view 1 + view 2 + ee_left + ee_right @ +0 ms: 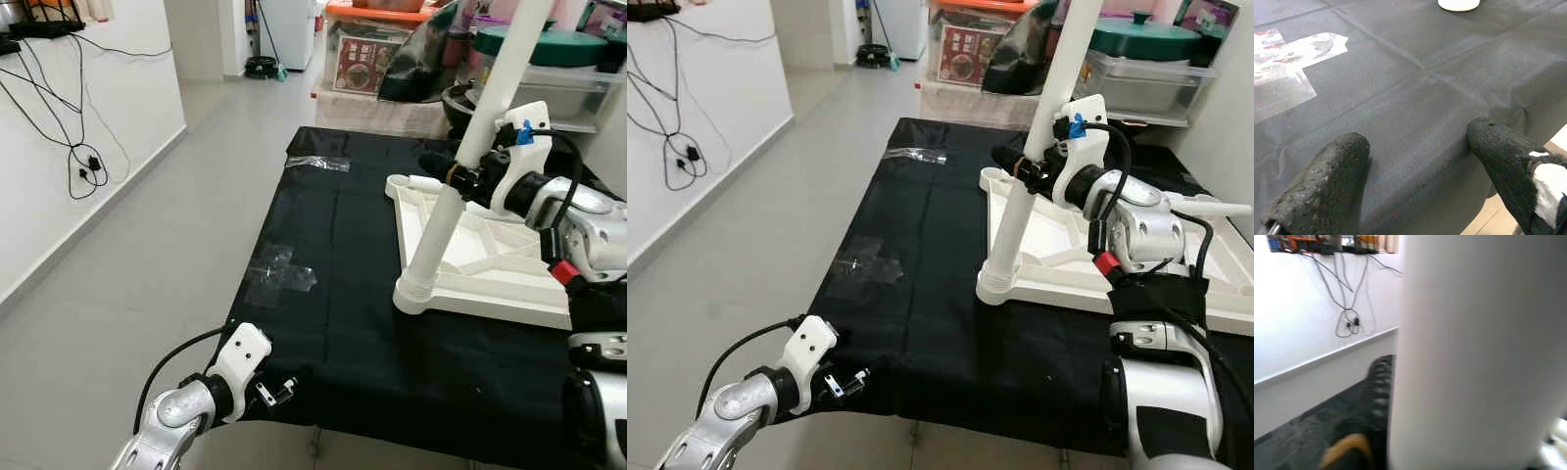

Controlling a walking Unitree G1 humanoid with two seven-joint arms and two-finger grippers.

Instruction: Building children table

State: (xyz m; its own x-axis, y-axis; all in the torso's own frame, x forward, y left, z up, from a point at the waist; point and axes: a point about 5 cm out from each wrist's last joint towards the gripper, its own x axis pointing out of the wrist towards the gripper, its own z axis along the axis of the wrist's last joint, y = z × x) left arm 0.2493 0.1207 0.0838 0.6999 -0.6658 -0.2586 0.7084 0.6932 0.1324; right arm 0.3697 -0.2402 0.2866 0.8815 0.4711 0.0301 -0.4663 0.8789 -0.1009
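A white tabletop (490,264) lies upside down on the black-covered table (333,323). A long white leg (441,230) stands in its near left corner socket (416,294), leaning toward the far right. My right gripper (460,178) is shut on the leg about halfway up; in the right wrist view the leg (1479,352) is very close. My left gripper (279,392) rests at the table's near left edge, away from the tabletop. In the left wrist view its two black fingers (1327,181) stand apart over bare cloth, holding nothing.
Clear tape patches (279,272) stick to the cloth, with another (318,163) at the far left corner. Storage boxes and a pot (549,59) crowd the far end. A white wall with hanging cables (83,162) runs along the left, with grey floor (147,284) between it and the table.
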